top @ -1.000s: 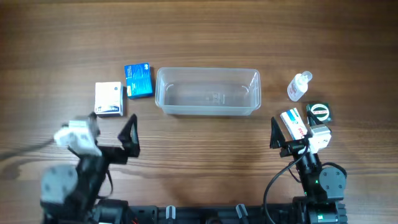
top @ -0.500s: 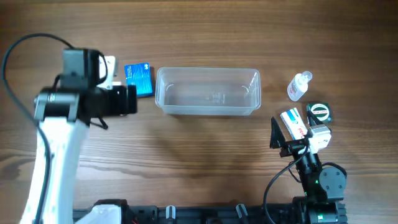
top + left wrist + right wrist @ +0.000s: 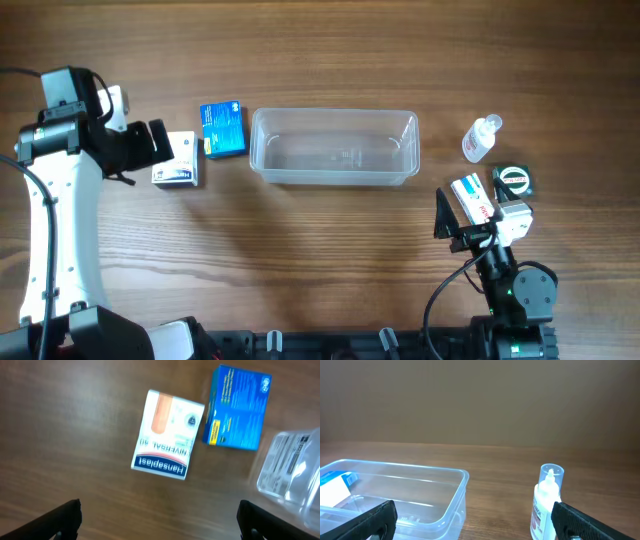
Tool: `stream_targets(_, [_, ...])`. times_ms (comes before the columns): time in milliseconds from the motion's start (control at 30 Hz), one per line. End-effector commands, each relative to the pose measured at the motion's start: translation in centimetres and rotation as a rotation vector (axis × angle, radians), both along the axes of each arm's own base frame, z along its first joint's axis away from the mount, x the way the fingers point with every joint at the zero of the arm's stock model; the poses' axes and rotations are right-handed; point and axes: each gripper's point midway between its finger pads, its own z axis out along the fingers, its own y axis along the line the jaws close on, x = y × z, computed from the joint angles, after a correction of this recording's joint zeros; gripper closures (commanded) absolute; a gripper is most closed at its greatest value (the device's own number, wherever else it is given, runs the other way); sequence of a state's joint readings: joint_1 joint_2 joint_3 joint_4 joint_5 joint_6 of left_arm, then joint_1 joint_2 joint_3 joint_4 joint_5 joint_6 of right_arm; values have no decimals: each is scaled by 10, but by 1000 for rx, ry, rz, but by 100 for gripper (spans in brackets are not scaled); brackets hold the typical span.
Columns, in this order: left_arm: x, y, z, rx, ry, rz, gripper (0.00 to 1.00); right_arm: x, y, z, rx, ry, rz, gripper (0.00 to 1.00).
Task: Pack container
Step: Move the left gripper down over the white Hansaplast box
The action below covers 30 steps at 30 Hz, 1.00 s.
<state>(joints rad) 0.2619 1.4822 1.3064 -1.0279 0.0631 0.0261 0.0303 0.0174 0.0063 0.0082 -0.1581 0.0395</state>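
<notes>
- The clear container [image 3: 334, 147] sits upright mid-table, with a blue box [image 3: 222, 129] just beside its left end.
- The left gripper [image 3: 159, 519] hangs over the table near a white box [image 3: 167, 435], jaws wide, gripping nothing.
- The right gripper [image 3: 477, 522] sits low, jaws wide too with nothing between them, facing the container and a small bottle [image 3: 547, 500].

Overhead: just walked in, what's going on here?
Packing hasn't started: the container is empty. The left claw hangs open by the white box, which lies next to the blue box left of the container, and it holds nothing. The right claw is open too, low near the table edge, facing the container and the bottle. A red-and-white box lies beside the right arm, not yet packed.
</notes>
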Motion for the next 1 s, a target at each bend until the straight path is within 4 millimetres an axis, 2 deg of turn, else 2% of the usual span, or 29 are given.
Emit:
stream_targets(0, [19,0,12,-2,-82,-32,0,-2,5,3,6,-14,29,0])
stream_targets(167, [39,5,21,77,-163,-147,0,-2,5,3,6,-14,29,0])
stream_targets(300, [42,6,11,117,-135,-250,0,-2,5,3,6,-14,29,0])
stream_targets(433, [45,4,-11,105,-83,-312,0,-2,5,3,6,-14,28,0])
stream_targets(467, [46,-1,-24,78,-55,-361,0,-2,5,3,6,-14,29,0])
stream_targets(800, [49,-7,-102,-44,114,-378,0,-2,5,3,6,-14,29,0])
stream_targets(967, [51,-10,-118,-56,137,-394,0,-2,5,3,6,-14,29,0])
